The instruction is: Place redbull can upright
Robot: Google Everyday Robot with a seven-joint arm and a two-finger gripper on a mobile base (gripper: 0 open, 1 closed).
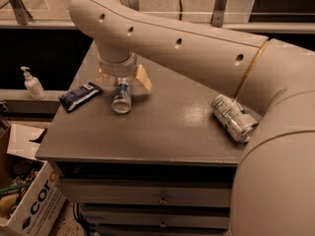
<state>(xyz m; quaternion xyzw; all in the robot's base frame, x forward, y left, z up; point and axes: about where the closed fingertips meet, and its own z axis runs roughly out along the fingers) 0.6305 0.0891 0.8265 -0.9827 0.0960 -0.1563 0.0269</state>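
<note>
The redbull can (pixel 121 96) is slim, blue and silver. It lies on the grey table (pixel 162 132) at the back left, with one silver end pointing toward the camera. My gripper (pixel 122 78) hangs slightly tilted over the can's far half. Its two tan fingers (pixel 143 78) are spread wider than the can and stand on either side of it, so the gripper is open around the can. The wrist hides the can's far end.
A fatter silver can with green markings (pixel 232 118) lies on its side at the table's right edge. A dark blue snack packet (pixel 79 96) lies left of the redbull can. A sanitiser bottle (pixel 32 84) stands on a ledge at the left. A cardboard box (pixel 29 200) sits on the floor.
</note>
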